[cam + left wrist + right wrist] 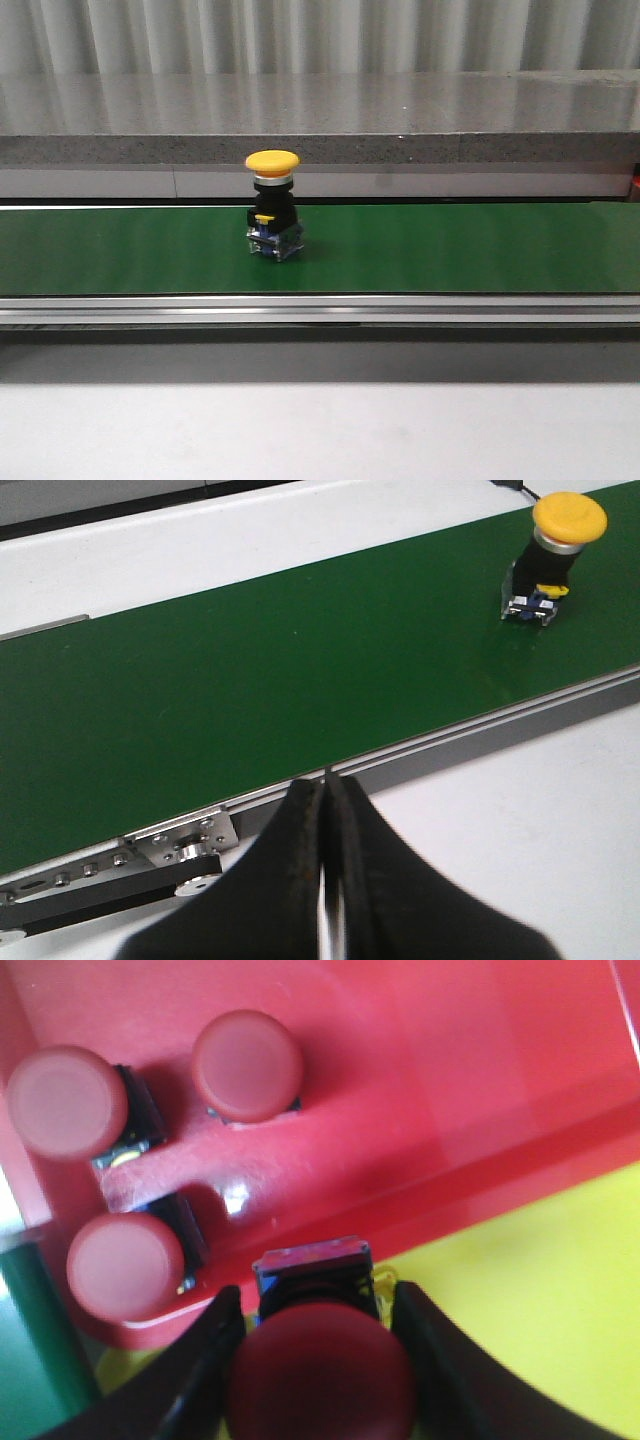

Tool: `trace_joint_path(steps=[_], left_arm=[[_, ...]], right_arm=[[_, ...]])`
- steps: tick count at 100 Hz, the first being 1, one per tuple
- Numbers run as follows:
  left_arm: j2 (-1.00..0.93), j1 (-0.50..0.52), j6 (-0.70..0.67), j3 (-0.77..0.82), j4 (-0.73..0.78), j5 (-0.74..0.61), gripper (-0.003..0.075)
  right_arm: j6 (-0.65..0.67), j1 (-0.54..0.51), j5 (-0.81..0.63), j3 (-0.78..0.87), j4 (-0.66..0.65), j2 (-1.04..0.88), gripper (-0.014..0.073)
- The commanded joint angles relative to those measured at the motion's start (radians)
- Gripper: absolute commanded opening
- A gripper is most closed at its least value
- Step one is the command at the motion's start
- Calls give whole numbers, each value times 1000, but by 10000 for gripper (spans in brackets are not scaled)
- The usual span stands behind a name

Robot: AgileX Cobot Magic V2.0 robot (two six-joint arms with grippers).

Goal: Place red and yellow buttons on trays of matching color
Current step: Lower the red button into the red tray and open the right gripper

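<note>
We see a green conveyor belt point(450, 250) running across the front view, aluminium rail along its near edge, white table point(320, 430) in front, a grey stone-look ledge point(400, 120) and corrugated wall behind. One yellow button point(272, 205) stands upright on the belt, mushroom cap up

Left gripper point(325, 810): fingers pressed together, nothing between them, hovering over the belt's near rail. The yellow button point(552, 555) sits well ahead of it and off to one side, on the belt, well apart from the fingers

Right gripper point(318, 1360): clamped on a red button point(320, 1375), one finger each side of its body. We see it over the border between the red tray point(450, 1090) and the yellow tray point(520, 1330). Three more red buttons point(245, 1065) sit in the red tray just beyond the fingertips, caps up
</note>
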Motion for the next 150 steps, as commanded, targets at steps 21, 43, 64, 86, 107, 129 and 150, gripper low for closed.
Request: trace_joint_path(steps=[21, 43, 64, 86, 107, 129, 150], left_arm=[[0, -9, 0, -25, -20, -66, -20], [0, -9, 0, -25, -20, -66, -20], [0, -9, 0, -25, -20, -66, -20], [0, -9, 0, -25, -20, -66, -20], [0, -9, 0, -25, -20, -66, -20], [0, -9, 0, -25, -20, -66, -20], [0, -9, 0, -25, -20, -66, -20]], right_arm=[[4, -9, -128, -31, -11, 25, 27], [24, -9, -152, -31, -1, 93, 27], [24, -9, -165, -31, 9, 128, 75], [33, -9, -179, -31, 24, 124, 449], [43, -11, -196, -31, 24, 63, 455], [44, -10, -152, -30, 27, -46, 455], [44, 25, -134, 7, 40, -189, 455]])
